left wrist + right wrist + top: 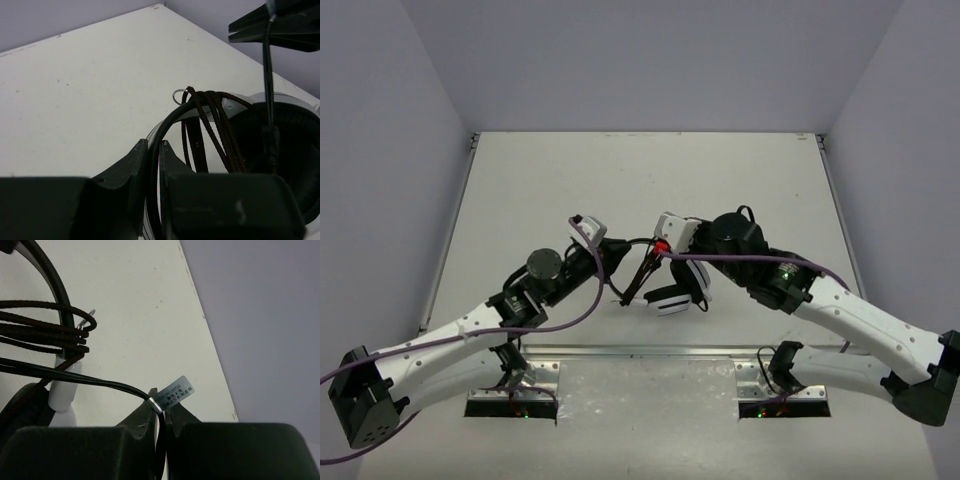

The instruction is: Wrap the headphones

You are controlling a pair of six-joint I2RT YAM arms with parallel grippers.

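Note:
The headphones [672, 299] hang between my two grippers above the near middle of the table, one white-and-black ear cup lowest. My left gripper [612, 250] is shut on the thin black headband [161, 137], which runs between its jaws. Several turns of dark cord [207, 125] lie wound over the headband by the ear cup [287, 150]. My right gripper [665, 247] is shut on the black cord [100, 381] just beside a small silver label tag [175, 391]. The wound cord [45, 332] and the white slider [64, 385] show in the right wrist view.
The white table [650, 190] lies inside grey walls, with its right edge [200, 315] well to the right of my right gripper. Thick purple cables [590, 295] run along both arms. The arm bases [515, 385] stand at the near edge.

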